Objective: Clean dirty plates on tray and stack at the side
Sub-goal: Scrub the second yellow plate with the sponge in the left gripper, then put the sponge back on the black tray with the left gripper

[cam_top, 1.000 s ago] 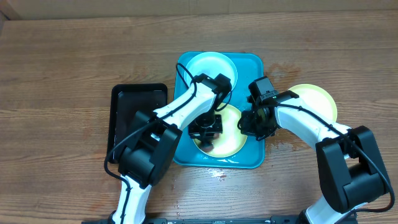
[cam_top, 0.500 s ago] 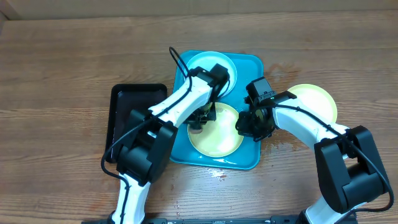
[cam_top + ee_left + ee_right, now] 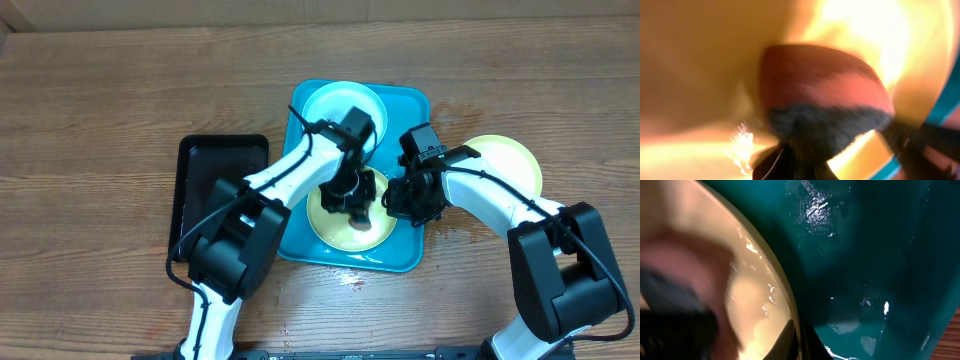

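Two clenched grippers meet over the near plate point(image 3: 372, 234), which lies flat in the near half of the tray point(image 3: 350, 263). The left gripper point(image 3: 352, 200) grasps a reddish scrub pad point(image 3: 825, 90) with a dark underside, pressed on the plate's middle and hiding it, while the right gripper point(image 3: 408, 200) pinches the plate's right rim. Left of the tray a black tray point(image 3: 205, 170) rests on the wooden table point(image 3: 100, 120); to the right, well apart, sits the third plate point(image 3: 505, 160). The tray's long axis runs away from the robot. At its far end lies the far plate point(image 3: 335, 105), its near left edge covered by the left arm.
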Tool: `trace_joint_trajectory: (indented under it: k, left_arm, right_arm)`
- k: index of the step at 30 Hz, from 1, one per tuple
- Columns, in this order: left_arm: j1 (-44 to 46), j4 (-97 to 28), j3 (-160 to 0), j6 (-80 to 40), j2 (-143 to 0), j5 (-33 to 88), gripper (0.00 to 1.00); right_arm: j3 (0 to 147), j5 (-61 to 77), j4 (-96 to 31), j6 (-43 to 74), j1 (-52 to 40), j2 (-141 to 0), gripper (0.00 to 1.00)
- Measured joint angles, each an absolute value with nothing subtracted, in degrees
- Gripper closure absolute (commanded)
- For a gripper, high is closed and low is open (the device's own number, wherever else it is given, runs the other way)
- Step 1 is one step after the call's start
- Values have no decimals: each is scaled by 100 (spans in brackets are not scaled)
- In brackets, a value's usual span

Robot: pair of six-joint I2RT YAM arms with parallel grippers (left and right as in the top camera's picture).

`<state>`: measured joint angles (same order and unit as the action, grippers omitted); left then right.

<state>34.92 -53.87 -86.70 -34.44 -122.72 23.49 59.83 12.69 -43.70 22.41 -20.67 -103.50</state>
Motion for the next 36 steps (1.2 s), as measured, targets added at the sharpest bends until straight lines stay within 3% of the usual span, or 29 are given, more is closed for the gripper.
trace_joint_trajectory:
  k: [10, 21, 31, 33, 35, 36]
  left_arm:
    - [2899, -6545, -8534, -3280, -12020, 1804, 95]
    - [1426, -7314, -8479, -3258, -9487, -401, 96]
    - [921, -5669, -6788, -3000, -9889, -869, 95]
    - [923, -5651, -6622, -2930, -10012, -766, 84]
    - [919, -5747, -6643, -2829, -10020, -705, 58]
    - [893, -5870, -6698, -2812, -10005, -663, 51]
  right_arm:
    - [5986, 1271, -4377, 2246, -2067, -10348, 96]
    - [5990, 1269, -4379, 2244, -2067, -10346, 96]
    - [5990, 1267, -4377, 2246, -2067, -10346, 96]
    - [5990, 1264, -4405, 2241, -2067, -10346, 96]
    - [6034, 1256, -4508, 2241, -2067, -10346, 96]
    - [6077, 1232, -4615, 2241, -2069, -10348, 96]
